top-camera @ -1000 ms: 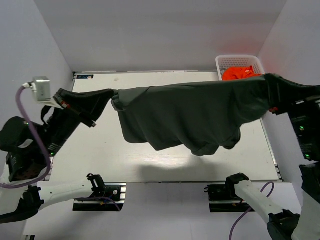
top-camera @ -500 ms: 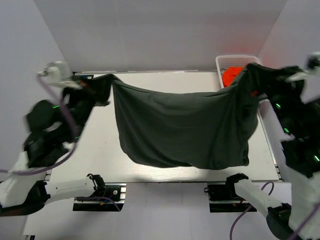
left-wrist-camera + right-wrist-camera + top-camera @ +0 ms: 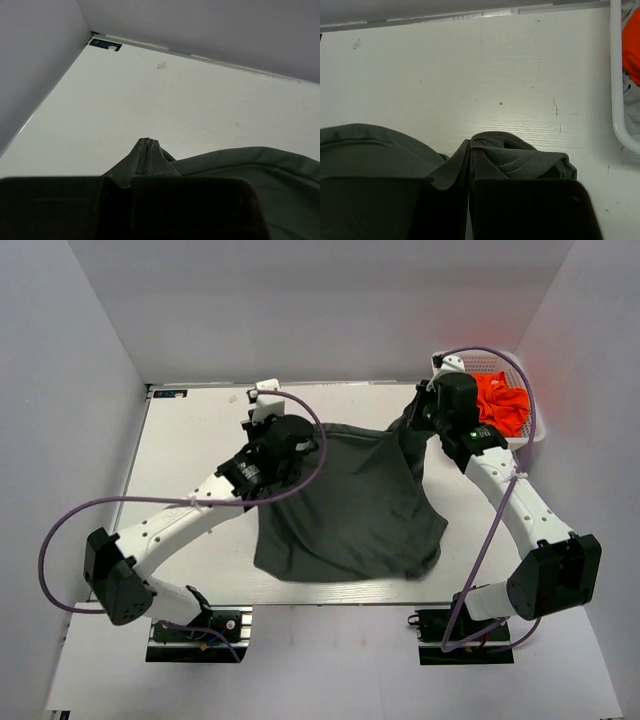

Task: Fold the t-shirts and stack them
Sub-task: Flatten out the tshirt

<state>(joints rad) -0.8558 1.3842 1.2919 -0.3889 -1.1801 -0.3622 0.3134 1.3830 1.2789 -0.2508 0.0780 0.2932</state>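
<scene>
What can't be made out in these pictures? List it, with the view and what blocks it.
- Dark shirt, gripped corners: in the top view, covered by the left gripper and right gripper.
- Dark shirt, near part: in both wrist views, behind the dark gripper bodies along the bottom edge.
- Orange shirt: in the right wrist view, cut off by the right edge; in the top view, partly behind the right arm and the basket rim.

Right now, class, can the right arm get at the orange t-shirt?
Probably not yet: the orange t-shirt lies close by, nothing between, but the right tool is shut on the dark t-shirt.
</scene>
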